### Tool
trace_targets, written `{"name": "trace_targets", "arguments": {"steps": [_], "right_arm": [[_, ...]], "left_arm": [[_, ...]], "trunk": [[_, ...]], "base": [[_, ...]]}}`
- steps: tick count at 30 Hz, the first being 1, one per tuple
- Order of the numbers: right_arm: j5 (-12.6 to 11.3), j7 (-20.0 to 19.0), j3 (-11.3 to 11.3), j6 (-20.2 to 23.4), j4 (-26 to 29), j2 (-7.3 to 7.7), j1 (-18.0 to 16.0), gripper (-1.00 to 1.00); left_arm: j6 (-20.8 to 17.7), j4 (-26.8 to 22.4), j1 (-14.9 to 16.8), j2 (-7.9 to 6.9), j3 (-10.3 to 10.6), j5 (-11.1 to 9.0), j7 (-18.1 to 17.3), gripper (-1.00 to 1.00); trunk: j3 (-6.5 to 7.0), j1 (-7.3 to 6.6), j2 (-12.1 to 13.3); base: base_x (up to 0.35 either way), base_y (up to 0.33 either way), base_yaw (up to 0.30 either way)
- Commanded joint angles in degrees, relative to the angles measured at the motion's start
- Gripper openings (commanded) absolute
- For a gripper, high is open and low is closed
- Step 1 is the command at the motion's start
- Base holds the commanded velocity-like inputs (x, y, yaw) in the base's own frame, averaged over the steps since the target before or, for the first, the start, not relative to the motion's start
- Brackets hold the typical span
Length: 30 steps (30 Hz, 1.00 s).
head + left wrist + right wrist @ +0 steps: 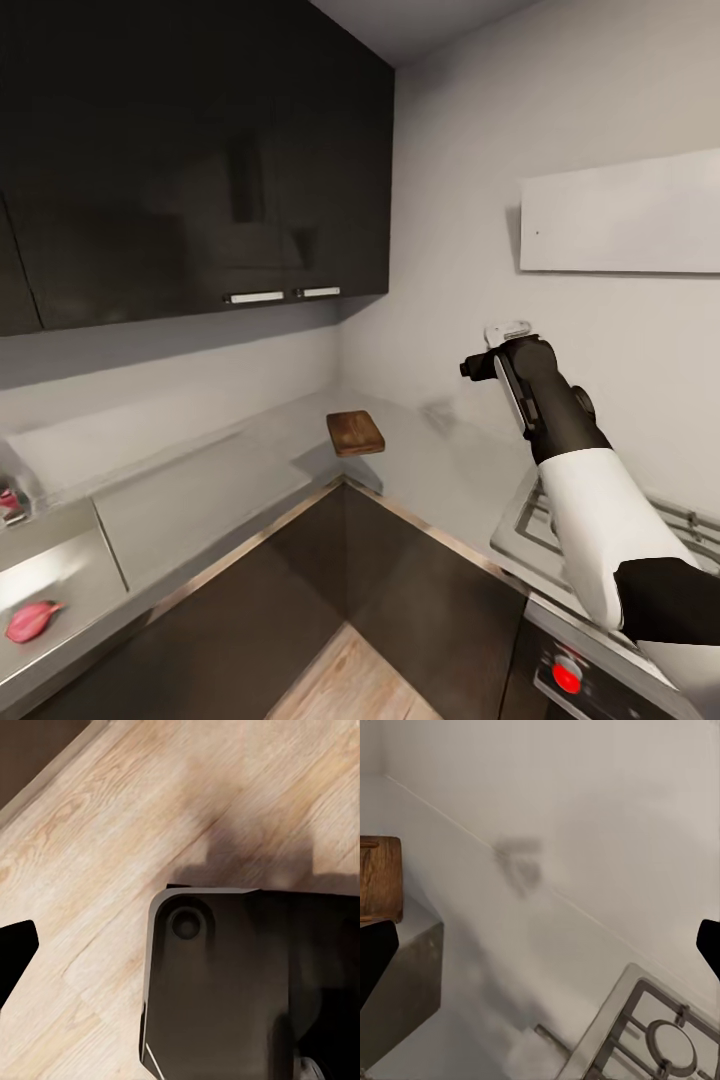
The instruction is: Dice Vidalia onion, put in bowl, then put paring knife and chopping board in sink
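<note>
Although the robot faces a kitchen corner, its task things are spread well apart across the head view. At the far left edge lies the sink (pixel 40 585), its steel basin holding the Vidalia onion (pixel 32 620), a pinkish lump resting on the basin floor, with a trace of the red tap knob (pixel 8 500) just above it at the frame's edge. Moving right, the pale, glossy table (pixel 200 490) runs to the corner, where the chopping board (pixel 355 433) lies flat under the dark wall cabinets (pixel 200 150); the right wrist view catches one end of the same board (pixel 379 879).

Further right, the right arm (pixel 545 410) is raised over the table beside the stove (pixel 665 520), pointing toward the wall. The right fingers (pixel 378 956) appear as dark tips at opposite edges of the wrist picture, so they stand wide apart with nothing between them. The left wrist view looks down at the wooden floor (pixel 90 832) and the robot's dark base (pixel 225 982); one dark left fingertip (pixel 15 952) shows there, so I cannot tell how far that pair is spread.

By my judgement the first step, fetching the onion, is not yet done. The next move calls for turning toward the sink and lowering a hand into the basin.
</note>
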State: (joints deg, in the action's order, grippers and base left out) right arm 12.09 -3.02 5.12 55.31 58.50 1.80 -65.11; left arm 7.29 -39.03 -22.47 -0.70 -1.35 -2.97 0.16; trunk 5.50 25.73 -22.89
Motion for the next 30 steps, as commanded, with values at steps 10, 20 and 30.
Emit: {"name": "trace_targets", "arguments": {"steps": [10,20,30], "right_arm": [[0.33,-0.37,0.17,0.31,0.04,-0.02,-0.02,1.0],[0.31,-0.4,0.23,0.39,0.04,-0.63,-0.02,1.0],[0.31,-0.41,0.23,0.41,0.03,-0.74,-0.02,1.0]], "left_arm": [[0.06,0.14,-0.03,-0.01,0.04,-0.42,0.02,1.0],[0.08,0.35,-0.03,-0.01,0.04,-0.45,0.02,1.0],[0.04,0.36,-0.03,-0.01,0.04,-0.45,0.0,1.0]], "trunk": [[-0.01,0.05,-0.02],[-0.01,0.05,-0.02],[-0.01,0.05,-0.02]], "base": [[0.282,0.0,0.0],[0.06,0.0,0.0],[0.016,-0.009,0.0]]}}
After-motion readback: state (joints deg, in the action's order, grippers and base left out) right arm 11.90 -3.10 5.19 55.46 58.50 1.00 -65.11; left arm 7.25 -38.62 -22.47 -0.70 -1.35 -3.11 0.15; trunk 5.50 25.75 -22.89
